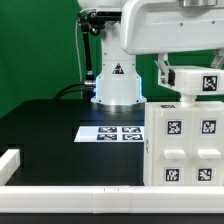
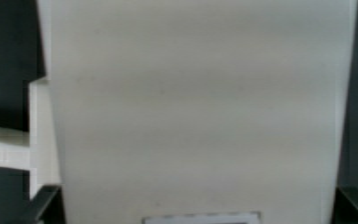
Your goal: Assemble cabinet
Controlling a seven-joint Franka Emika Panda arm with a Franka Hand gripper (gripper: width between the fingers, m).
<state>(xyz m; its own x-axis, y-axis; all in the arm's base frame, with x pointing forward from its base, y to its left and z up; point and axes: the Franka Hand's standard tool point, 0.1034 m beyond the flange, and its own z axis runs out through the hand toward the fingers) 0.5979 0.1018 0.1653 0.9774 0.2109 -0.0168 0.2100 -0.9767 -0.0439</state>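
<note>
your cabinet (image 1: 185, 140) sits lower right of the frame on the counter (image 1: 50, 125). body looks mostly built, i'd guess only the top is left. claw (image 1: 168, 78) is at its upper edge, clamped on the top piece.

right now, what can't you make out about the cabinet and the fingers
- fingers: exterior view, in sight just above the cabinet; shut on the top piece.
- cabinet's right side: exterior view, cut off by the picture's edge.
- cabinet detail: wrist view, the held top piece fills most of the frame as a blurred white face, no tags readable.
</note>
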